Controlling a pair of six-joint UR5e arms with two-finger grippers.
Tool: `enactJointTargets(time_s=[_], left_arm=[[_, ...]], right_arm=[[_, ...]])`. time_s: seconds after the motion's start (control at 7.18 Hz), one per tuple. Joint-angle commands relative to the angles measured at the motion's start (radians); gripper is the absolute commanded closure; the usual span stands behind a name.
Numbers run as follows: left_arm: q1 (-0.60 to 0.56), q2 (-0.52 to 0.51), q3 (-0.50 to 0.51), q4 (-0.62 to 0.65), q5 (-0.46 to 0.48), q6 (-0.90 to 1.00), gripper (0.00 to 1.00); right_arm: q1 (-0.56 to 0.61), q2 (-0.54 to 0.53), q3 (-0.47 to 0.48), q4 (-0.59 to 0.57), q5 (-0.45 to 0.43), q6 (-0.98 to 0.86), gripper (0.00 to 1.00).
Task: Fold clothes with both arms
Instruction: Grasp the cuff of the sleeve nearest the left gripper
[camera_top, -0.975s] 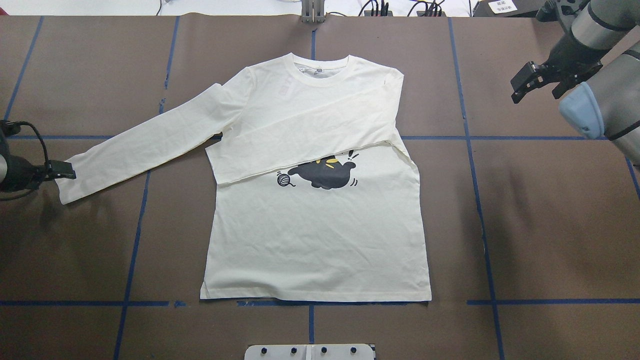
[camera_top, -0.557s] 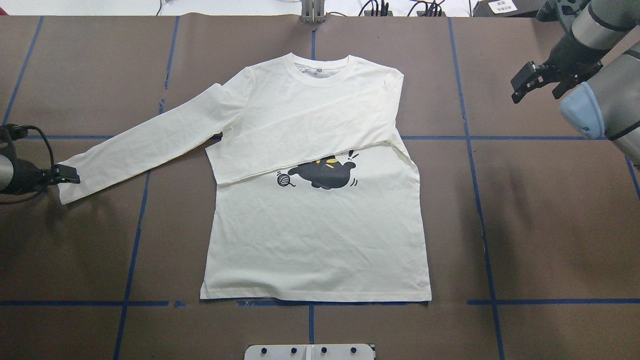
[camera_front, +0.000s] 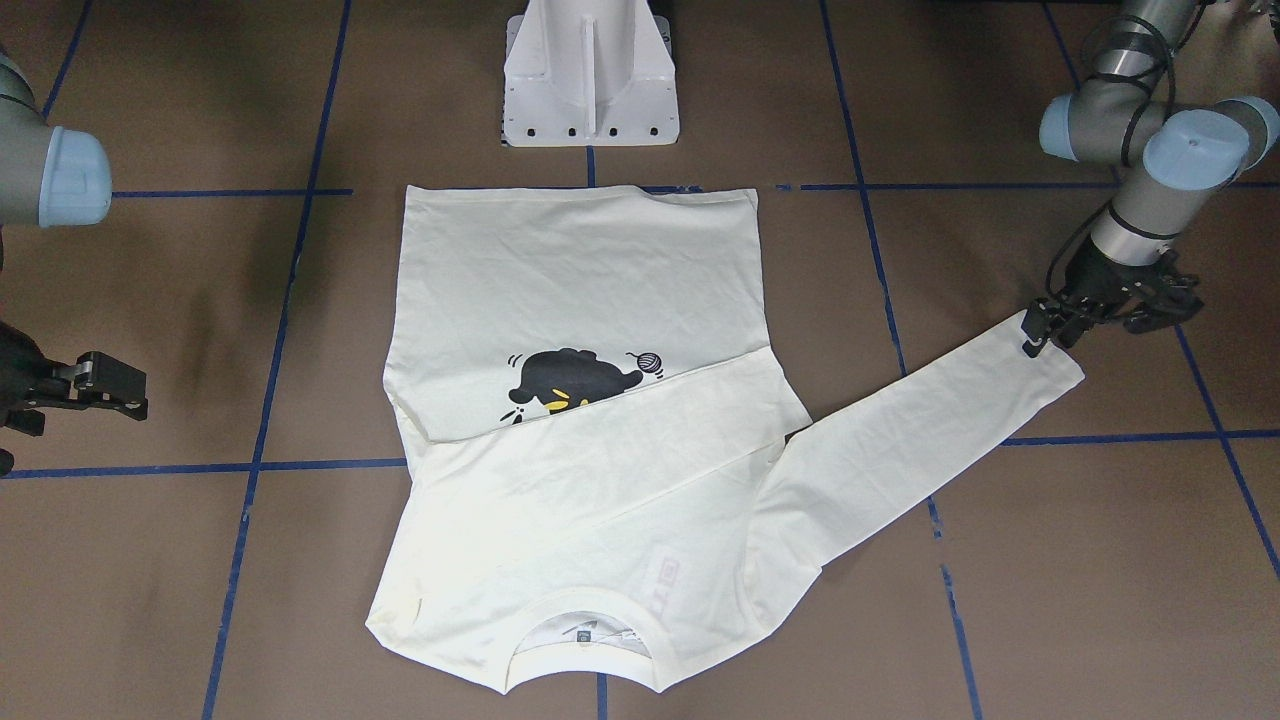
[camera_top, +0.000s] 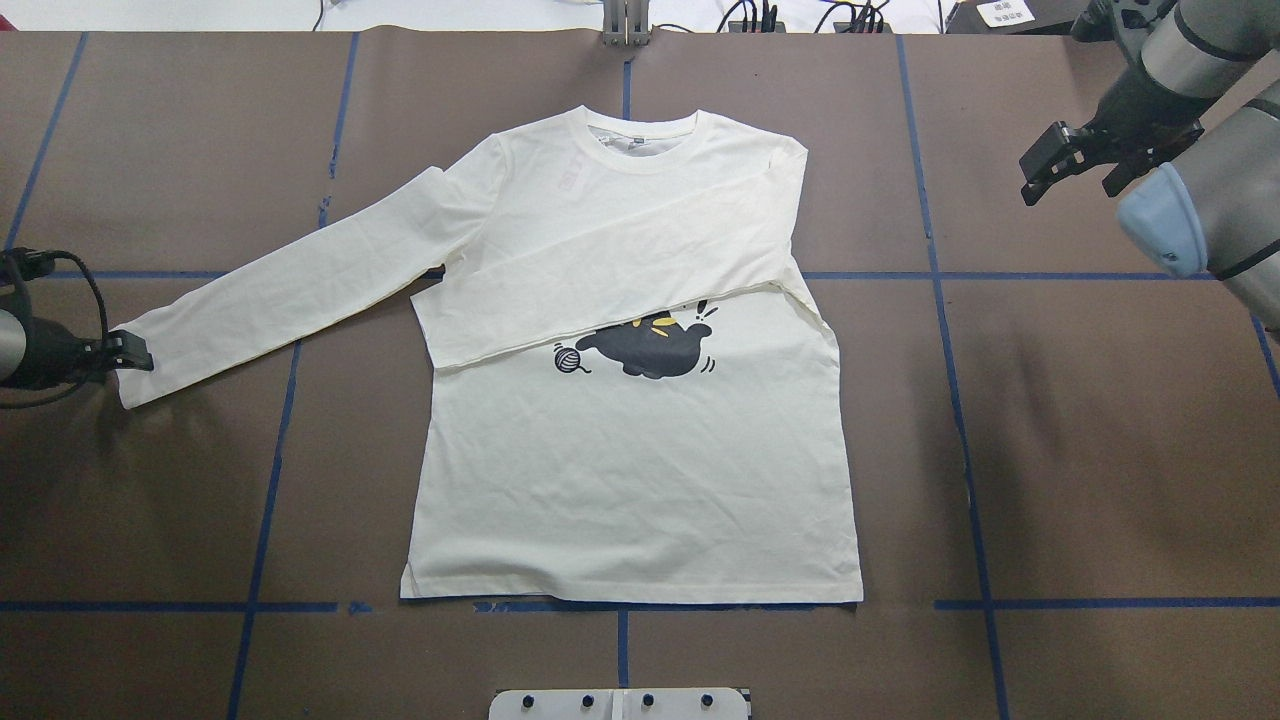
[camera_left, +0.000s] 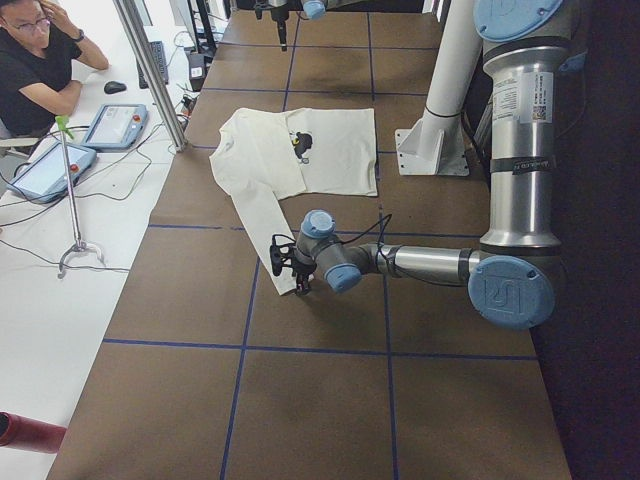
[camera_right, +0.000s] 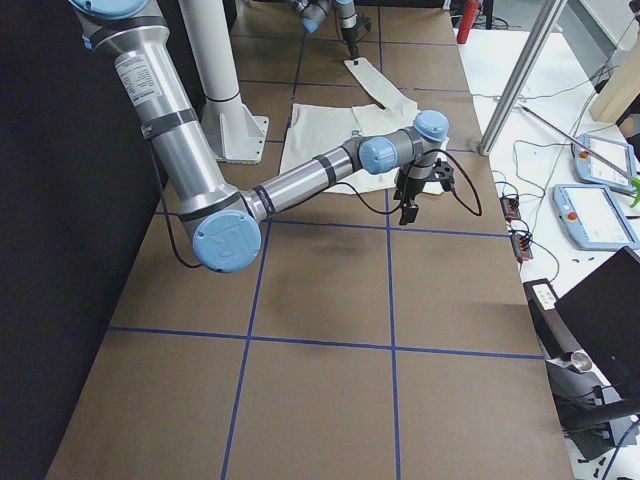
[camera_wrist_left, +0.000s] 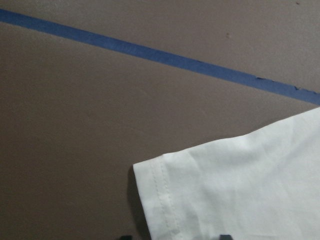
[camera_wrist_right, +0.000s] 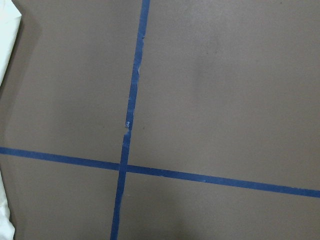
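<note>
The cream-white long-sleeved shirt (camera_top: 640, 480) lies flat on the brown table with its black cat print (camera_top: 650, 350) facing up. One sleeve is folded across the chest. The other sleeve (camera_top: 300, 280) stretches out toward my left arm. My left gripper (camera_top: 135, 350) (camera_front: 1040, 335) sits low at that sleeve's cuff (camera_wrist_left: 225, 190). It is partly open and closing, and its two tips just show at the bottom edge of the left wrist view, on either side of the cuff corner. My right gripper (camera_top: 1075, 175) (camera_front: 115, 390) hangs open and holds nothing, well clear of the shirt over bare table.
Blue tape lines (camera_wrist_right: 130, 110) grid the brown table. The white pedestal base (camera_front: 590, 70) stands just behind the shirt's hem. A person (camera_left: 35, 60) sits at a side bench with tablets (camera_left: 110, 125). A metal post (camera_left: 150, 70) stands at the table's far edge.
My left gripper has crept a little along the cuff edge and sits lower at it. The right gripper has stayed where it was. The shirt has not moved.
</note>
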Motion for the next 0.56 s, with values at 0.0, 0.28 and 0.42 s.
enactJointTargets(time_s=[0.0, 0.28, 0.42], left_arm=[[0.0, -0.002, -0.007, 0.001, 0.0, -0.003, 0.66], [0.0, -0.003, -0.008, 0.001, -0.003, -0.003, 0.81], [0.0, -0.005, -0.014, 0.001, -0.003, -0.003, 0.9]], right_arm=[[0.0, 0.0, -0.001, 0.0, -0.002, 0.0, 0.0], [0.0, 0.0, -0.002, 0.0, -0.003, 0.0, 0.0], [0.0, 0.0, -0.004, 0.001, -0.003, 0.0, 0.0]])
